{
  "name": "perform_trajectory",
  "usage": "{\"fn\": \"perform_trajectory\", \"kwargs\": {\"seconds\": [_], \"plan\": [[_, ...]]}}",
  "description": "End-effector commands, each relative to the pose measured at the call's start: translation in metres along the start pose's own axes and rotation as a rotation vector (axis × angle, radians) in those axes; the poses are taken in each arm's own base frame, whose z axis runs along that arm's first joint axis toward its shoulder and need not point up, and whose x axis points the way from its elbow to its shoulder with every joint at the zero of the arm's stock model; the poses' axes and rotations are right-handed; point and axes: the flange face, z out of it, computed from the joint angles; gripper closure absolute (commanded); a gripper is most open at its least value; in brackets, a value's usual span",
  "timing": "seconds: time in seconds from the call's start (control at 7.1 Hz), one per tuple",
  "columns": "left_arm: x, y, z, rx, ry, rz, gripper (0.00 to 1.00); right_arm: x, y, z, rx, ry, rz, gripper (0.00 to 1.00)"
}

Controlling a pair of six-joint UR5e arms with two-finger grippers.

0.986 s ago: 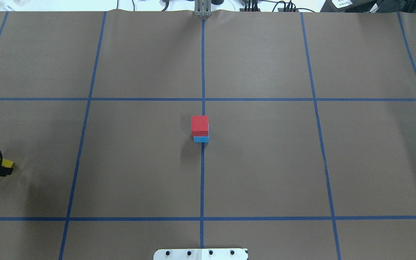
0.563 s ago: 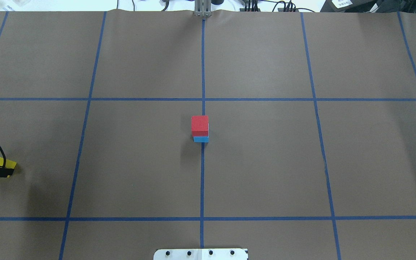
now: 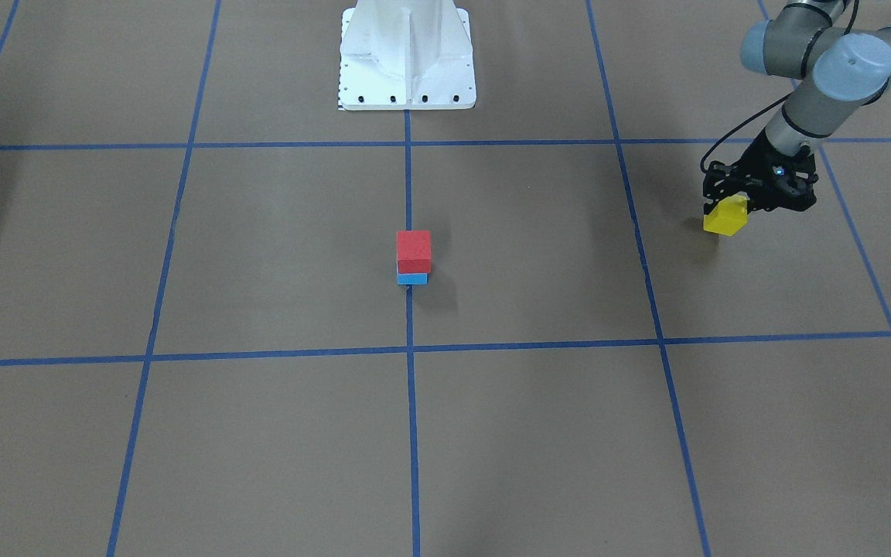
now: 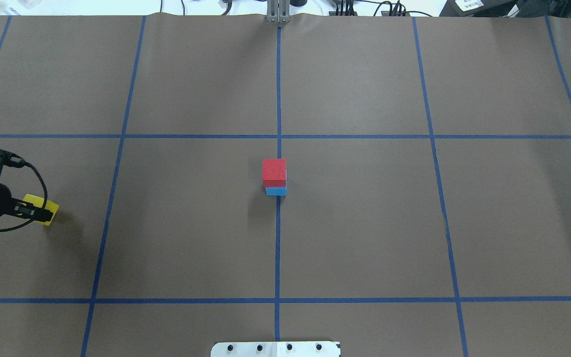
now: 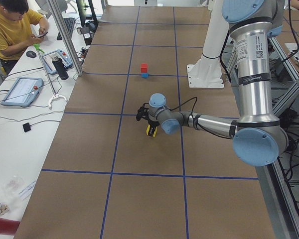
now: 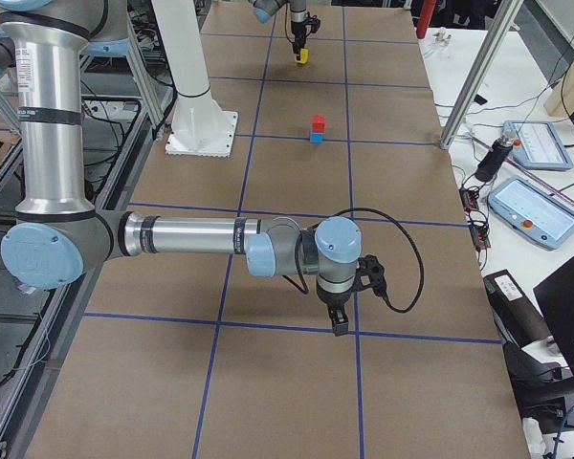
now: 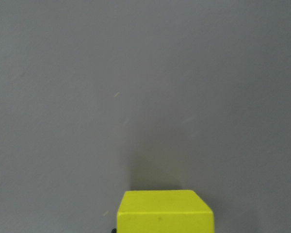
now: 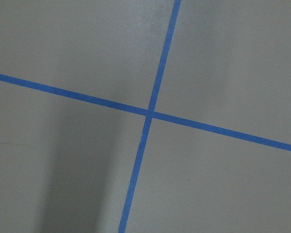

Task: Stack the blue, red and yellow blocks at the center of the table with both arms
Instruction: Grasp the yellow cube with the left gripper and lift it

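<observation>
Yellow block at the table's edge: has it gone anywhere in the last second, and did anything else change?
The left gripper, having just closed on the yellow block, has carried it inward toward the middle and a little away from the robot. Nothing else was newly picked up or let go. The red block still sits on the blue block, unmoved.

Stretches the left arm (image 5: 214,124) out low toward 9 o'clock in the overhead view, left gripper (image 4: 43,215) pinched tight on the yellow block (image 3: 726,218). Holds the right arm (image 6: 182,236) out flat, right gripper (image 6: 340,323) pointing down, fingers too small to judge.
</observation>
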Motion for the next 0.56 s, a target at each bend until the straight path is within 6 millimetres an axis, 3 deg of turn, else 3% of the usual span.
{"fn": "perform_trajectory", "kwargs": {"seconds": [0.0, 0.14, 0.42], "plan": [[0.099, -0.086, -0.032, -0.011, -0.020, -0.041, 0.94, 0.001, 0.001, 0.001, -0.002, -0.002, 0.002, 0.00], [0.155, -0.124, -0.051, -0.016, -0.017, -0.113, 0.94, 0.001, 0.001, 0.001, -0.002, 0.000, 0.003, 0.00], [0.281, -0.162, -0.078, -0.051, 0.011, -0.219, 0.94, 0.002, 0.002, 0.002, -0.005, -0.001, 0.004, 0.00]]}}
